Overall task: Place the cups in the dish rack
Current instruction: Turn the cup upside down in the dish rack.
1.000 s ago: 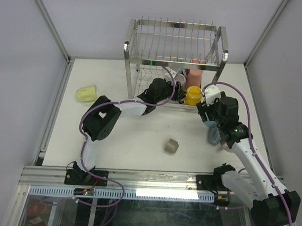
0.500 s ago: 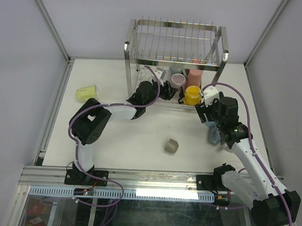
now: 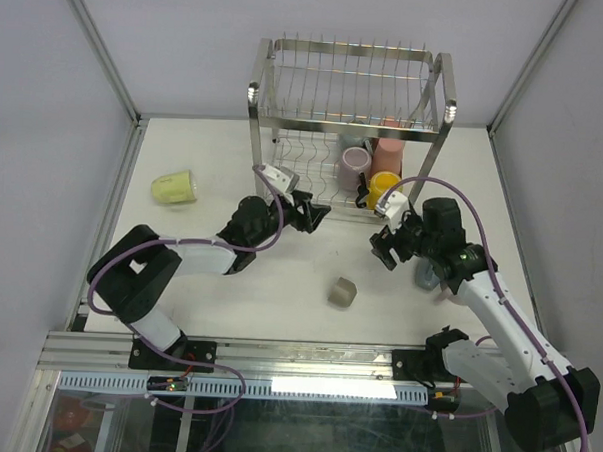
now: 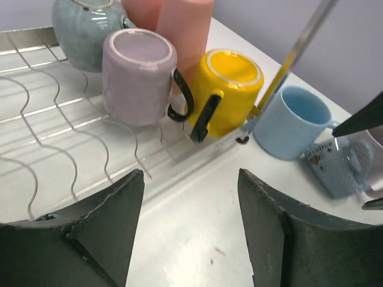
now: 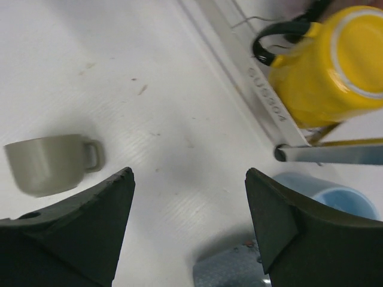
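Note:
The steel dish rack (image 3: 349, 53) stands at the back centre. Its lower tier holds a mauve mug (image 3: 355, 164), a pink mug (image 3: 391, 154) and a yellow mug (image 3: 384, 186), all upside down; the left wrist view also shows a grey-blue mug (image 4: 88, 33) there. My left gripper (image 3: 308, 214) is open and empty over the table just in front of the rack. My right gripper (image 3: 386, 248) is open and empty in front of the yellow mug (image 5: 329, 66). A small grey-beige mug (image 3: 343, 293) lies on the table to its left. A light blue mug (image 5: 330, 195) and a grey-blue mug (image 3: 425, 274) sit under the right arm.
A pale yellow-green mug (image 3: 173, 187) lies on its side at the far left of the table. The rack's front rail (image 5: 254, 81) and a steel leg tube (image 5: 335, 153) are close to the right gripper. Grey walls enclose the table on three sides.
My left gripper has pulled back out of the rack's lower tier toward the front left, leaving the mauve mug there. My right gripper has drawn away from the yellow mug toward the front.

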Robot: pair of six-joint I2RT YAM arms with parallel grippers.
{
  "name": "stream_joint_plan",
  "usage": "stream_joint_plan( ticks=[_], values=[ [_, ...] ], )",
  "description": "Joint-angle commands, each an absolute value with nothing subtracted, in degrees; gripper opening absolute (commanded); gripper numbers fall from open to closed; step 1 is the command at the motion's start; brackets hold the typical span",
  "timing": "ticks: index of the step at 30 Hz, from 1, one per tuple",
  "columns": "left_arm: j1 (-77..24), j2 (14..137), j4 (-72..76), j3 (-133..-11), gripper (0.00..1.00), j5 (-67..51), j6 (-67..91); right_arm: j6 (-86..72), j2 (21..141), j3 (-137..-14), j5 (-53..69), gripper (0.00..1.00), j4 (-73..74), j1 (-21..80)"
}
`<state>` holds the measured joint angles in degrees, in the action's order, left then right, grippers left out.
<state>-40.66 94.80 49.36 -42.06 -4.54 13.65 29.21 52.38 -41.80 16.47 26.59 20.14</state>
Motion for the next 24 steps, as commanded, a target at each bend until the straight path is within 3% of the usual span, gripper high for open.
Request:
stream_joint_plan(
  ticks=[1, 7, 10, 13, 16, 24],
  values=[
    [-40.7, 86.3, 58.5, -33.6, 0.66, -5.7, 10.9, 32.8, 53.5, -45.8, 31.7, 0.78, 31.0, 21.0],
    [-39.8, 79.4, 71.2, -19.4, 0.98, -4.0, 14.5, 38.1, 55.6, -48.5, 48.1, 0.77, 37.8, 21.9],
    [-38.3, 77.0, 71.8, -16.1, 0.99, -8.7, 18.3, 44.8, 57.0, -49.0, 54.5, 0.78, 41.8, 22.4],
    [-37.3, 75.0, 70.6, -14.2, 0.99, -12.0, 23.8, 61.0, 58.8, -48.8, 58.5, 0.81, 48.4, 22.8],
    [-36.3, 73.0, 70.1, -11.9, 0.99, -12.6, 29.3, 73.8, 60.3, -48.4, 60.3, 0.99, 53.6, 23.0],
    [-34.4, 67.3, 65.9, -6.7, 0.96, -10.5, 39.1, 79.8, 62.3, -48.4, 61.0, 0.99, 51.5, 23.6]
  ],
)
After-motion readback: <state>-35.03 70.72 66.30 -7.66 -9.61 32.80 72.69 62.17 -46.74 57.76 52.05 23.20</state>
